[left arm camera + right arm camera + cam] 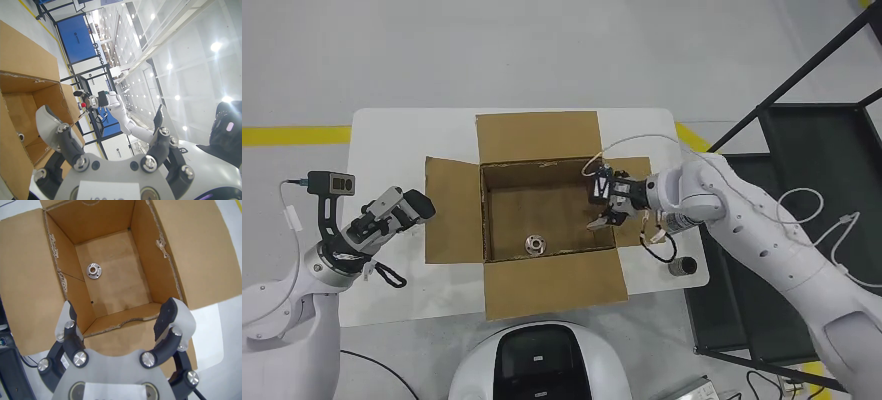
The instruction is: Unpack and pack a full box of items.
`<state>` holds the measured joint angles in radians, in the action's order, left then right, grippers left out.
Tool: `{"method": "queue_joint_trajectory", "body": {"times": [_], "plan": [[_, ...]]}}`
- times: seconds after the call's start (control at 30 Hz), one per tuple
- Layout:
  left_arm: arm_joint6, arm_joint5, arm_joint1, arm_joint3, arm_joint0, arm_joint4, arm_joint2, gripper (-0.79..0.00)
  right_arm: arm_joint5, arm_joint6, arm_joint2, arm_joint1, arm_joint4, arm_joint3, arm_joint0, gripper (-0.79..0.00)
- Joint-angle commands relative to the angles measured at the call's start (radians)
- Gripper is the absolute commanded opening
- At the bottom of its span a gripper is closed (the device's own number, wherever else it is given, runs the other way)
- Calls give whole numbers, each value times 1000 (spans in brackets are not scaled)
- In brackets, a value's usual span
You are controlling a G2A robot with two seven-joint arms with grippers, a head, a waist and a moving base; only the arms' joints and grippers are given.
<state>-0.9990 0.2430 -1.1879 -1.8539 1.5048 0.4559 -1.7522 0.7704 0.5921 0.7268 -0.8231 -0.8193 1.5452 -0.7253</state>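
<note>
**Position.** The cardboard box (537,135) stood open at the centre of the top view on the white counter (392,140), with its flaps folded outward. One item lay inside, a small metal flange (534,244). It rested flat on the box floor toward the lower left of the cavity, close to a wall but apparently not touching it. A small dark cylinder (682,266) sat on the counter at lower right, outside the box.

**End effectors.** The right end effector (594,212) hung over the right-hand rim of the box, fingers spread wide and holding nothing. The left end effector (410,202) was at the left of the frame, beyond the left flap, likewise wide and empty.

**Risks, as judged.**
- The flange is low, flat and smooth, so a grip on its thin edge could slip.
- Its nearness to the wall leaves little room, and a finger could jam against the cardboard and drag the box.
- The torn rim and outward flaps could snag the arm on the way down
</note>
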Motion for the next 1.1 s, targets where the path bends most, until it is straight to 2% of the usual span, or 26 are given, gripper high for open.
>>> {"method": "queue_joint_trajectory", "body": {"times": [0.0, 0.2, 0.37, 1.07], "plan": [[0, 0, 0, 0, 0, 0, 0, 0, 3, -5, -72, -40, -12, -49, 64, 0], [0, 0, 0, 0, 0, 0, 0, 0, 5, -12, -209, -137, -43, -181, 161, 0], [0, 0, 0, 0, 0, 0, 0, 0, 4, -56, -248, -188, -26, -286, 195, 0], [0, 0, 0, 0, 0, 0, 0, 0, 4, -56, -248, -188, -26, -286, 195, 0]]}}
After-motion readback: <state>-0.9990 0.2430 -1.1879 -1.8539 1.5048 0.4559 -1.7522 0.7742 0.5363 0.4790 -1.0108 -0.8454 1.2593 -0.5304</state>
